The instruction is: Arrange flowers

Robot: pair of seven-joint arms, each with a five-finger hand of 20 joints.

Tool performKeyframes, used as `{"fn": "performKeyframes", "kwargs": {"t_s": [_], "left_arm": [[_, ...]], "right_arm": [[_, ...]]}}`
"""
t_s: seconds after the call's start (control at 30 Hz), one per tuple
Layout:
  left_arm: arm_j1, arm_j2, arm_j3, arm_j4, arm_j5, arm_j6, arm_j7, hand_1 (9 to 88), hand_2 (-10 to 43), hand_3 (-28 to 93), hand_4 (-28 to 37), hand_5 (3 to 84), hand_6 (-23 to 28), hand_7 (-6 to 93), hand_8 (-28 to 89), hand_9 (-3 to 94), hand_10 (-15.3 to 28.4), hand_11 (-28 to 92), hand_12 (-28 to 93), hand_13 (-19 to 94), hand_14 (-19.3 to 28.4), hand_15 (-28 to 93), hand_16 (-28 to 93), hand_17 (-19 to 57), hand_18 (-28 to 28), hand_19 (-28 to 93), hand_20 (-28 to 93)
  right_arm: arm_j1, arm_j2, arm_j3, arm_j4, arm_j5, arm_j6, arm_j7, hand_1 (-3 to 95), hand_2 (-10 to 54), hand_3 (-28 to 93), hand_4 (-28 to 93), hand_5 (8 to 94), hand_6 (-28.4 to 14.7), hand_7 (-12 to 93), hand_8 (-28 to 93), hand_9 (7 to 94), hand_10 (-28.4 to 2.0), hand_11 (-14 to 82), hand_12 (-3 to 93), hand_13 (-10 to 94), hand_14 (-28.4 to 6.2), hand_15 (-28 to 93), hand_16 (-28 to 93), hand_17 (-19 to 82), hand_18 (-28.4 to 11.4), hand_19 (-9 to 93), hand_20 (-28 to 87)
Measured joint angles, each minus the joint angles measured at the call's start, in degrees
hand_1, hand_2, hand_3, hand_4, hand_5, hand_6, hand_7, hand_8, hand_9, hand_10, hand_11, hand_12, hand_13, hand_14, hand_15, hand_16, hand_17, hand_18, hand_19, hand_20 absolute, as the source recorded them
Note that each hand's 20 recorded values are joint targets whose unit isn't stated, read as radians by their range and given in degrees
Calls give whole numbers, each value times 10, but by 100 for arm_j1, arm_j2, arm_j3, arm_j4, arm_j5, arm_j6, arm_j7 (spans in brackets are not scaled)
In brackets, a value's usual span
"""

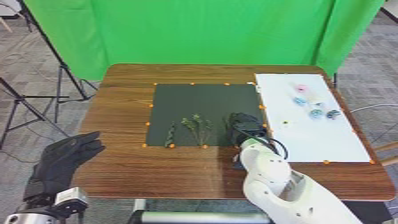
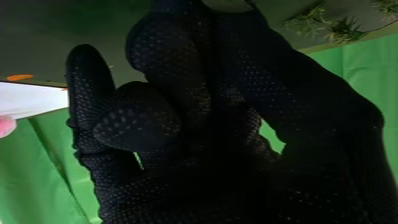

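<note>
White jointed right arm (image 1: 266, 167) is stretching over the wooden table (image 1: 120, 170). My black-gloved left robot hand (image 1: 62, 160) is hanging open; I cannot tell the right robot hand's (image 1: 245, 124) grip. Leafy green sprigs (image 1: 196, 121) are lying just left of the latter, stems running near-to-far. Wrist view is showing gloved fingers close up; head view, whole stems.

The head view is facing forward and down; the right wrist's, close along its hand (image 1: 245, 123), is sharing dark mat (image 1: 182, 100), green curtain (image 1: 204, 35).
</note>
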Motion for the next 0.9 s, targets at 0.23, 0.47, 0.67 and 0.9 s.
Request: {"fn": "performKeyframes", "kwargs": {"t_s": [0.23, 0.47, 0.67, 0.9], "left_arm": [[6, 0, -2, 0, 0, -3, -7, 276, 77, 814, -176, 514, 161, 178, -96, 420, 235, 428, 103, 285, 280, 626, -133, -94, 208, 584, 166], [19, 0, 0, 0, -5, -1, 3, 276, 77, 814, -176, 514, 161, 178, -96, 421, 234, 428, 104, 286, 279, 626, -133, -94, 208, 585, 165], [61, 11, -9, -5, -20, 6, 14, 276, 77, 814, -177, 514, 161, 177, -96, 421, 234, 427, 104, 285, 280, 626, -133, -94, 209, 585, 165], [208, 71, -51, -21, -108, 44, 90, 276, 76, 814, -176, 514, 162, 177, -95, 420, 234, 429, 104, 286, 280, 626, -133, -94, 208, 585, 165]], "right_arm": [[-21, -5, 45, -2, 34, -3, 1, 502, -95, 774, -249, 824, -44, 305, 173, 802, -135, 445, 373, 784, -99, 723, 256, 311, -249, 907, -35], [-49, -6, 73, 1, 49, 9, 23, 447, -95, 739, -237, 788, -54, 318, 177, 744, -180, 528, 286, 750, -124, 748, 257, 316, -271, 921, -46], [-79, 27, 91, -63, -71, -140, 42, 320, -42, 766, -219, 748, -83, 348, -68, 688, -216, 555, 276, 717, -148, 767, 243, 327, -283, 929, -77], [-202, 190, 39, -197, -554, -124, -32, 256, 3, 750, -210, 689, -124, 350, -84, 635, -248, 568, 277, 696, -163, 779, 238, 354, -284, 931, -103]]}}
